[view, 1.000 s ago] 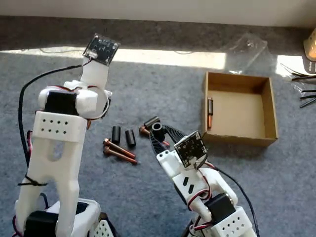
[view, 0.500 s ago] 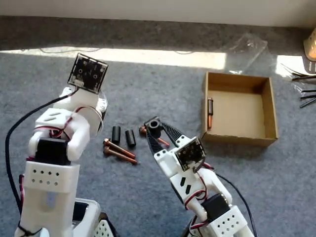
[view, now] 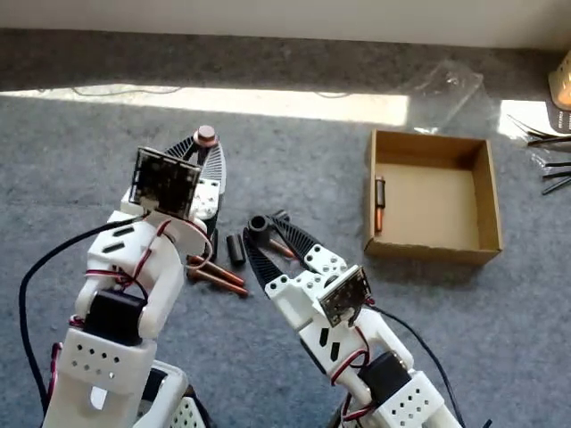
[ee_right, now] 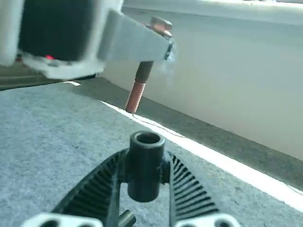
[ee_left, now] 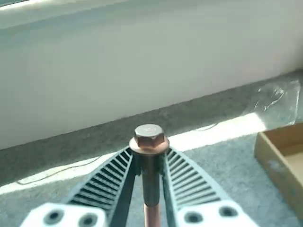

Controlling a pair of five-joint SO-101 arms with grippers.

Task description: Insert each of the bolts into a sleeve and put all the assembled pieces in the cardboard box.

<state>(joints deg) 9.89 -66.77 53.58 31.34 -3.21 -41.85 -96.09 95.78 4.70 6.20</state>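
Cardboard box (view: pixel 433 251) sits at the right side of the carpet (view: pixel 312 152), with one assembled piece (view: pixel 379 203) inside along its left wall. Plastic bag (view: pixel 446 82) lies behind the box. Mid-carpet: two loose bolts (view: pixel 227 275) side by side, loose sleeve (view: pixel 235 249) just behind them. Left gripper (view: pixel 207 147), gripping the held bolt (view: pixel 206 135), is behind-left of the right gripper (view: pixel 259 234), which grips the held sleeve (view: pixel 259 224).

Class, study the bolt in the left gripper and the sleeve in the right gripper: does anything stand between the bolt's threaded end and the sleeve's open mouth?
Nothing visible does. The bolt hangs thread-down from the left gripper, the sleeve sits mouth-up in the right gripper, and only open air separates them.
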